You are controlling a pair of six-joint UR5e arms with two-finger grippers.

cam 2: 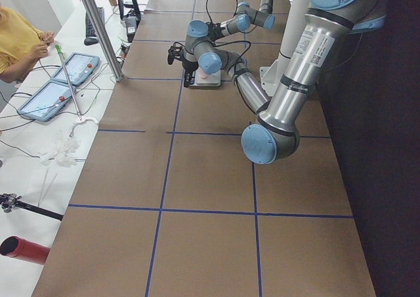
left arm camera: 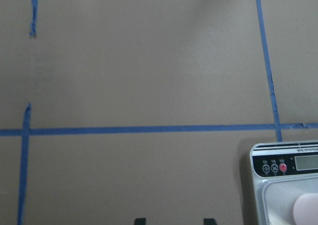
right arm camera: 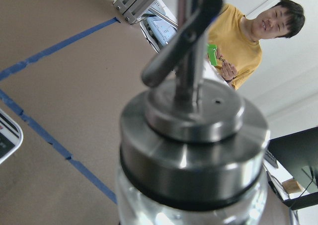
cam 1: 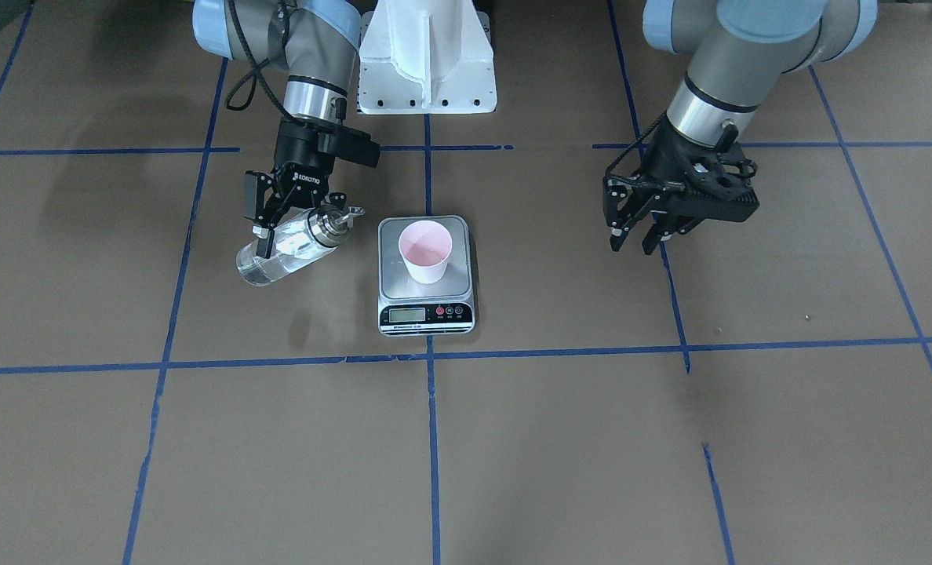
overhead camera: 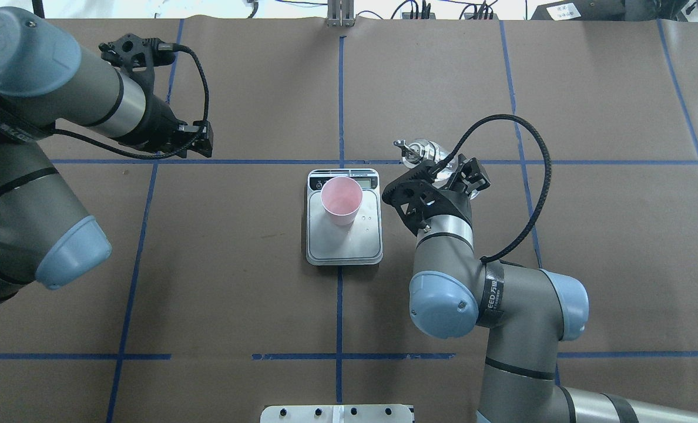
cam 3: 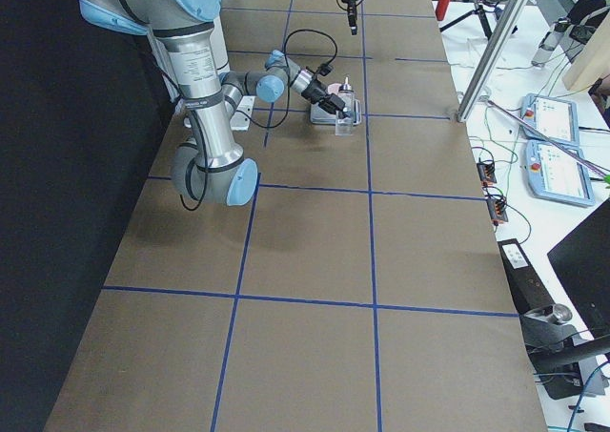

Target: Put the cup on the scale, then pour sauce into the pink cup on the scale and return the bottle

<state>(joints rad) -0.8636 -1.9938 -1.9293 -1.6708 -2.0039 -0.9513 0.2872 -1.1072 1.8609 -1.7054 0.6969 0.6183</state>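
— Where does the bottle sit?

— The right gripper (cam 1: 266, 235) clamps the bottle (cam 1: 289, 247) around its glass body. It is tilted, with its spout (cam 1: 348, 213) toward the cup (cam 1: 425, 251) on the scale (cam 1: 427, 314) but short of the rim.

— What makes a good pour?

— Probably bringing the spout over the cup's mouth first, then tipping slowly; the sauce (cam 1: 258, 271) pools low. The left gripper (cam 1: 638, 239) hangs well apart, jaws part open and empty.
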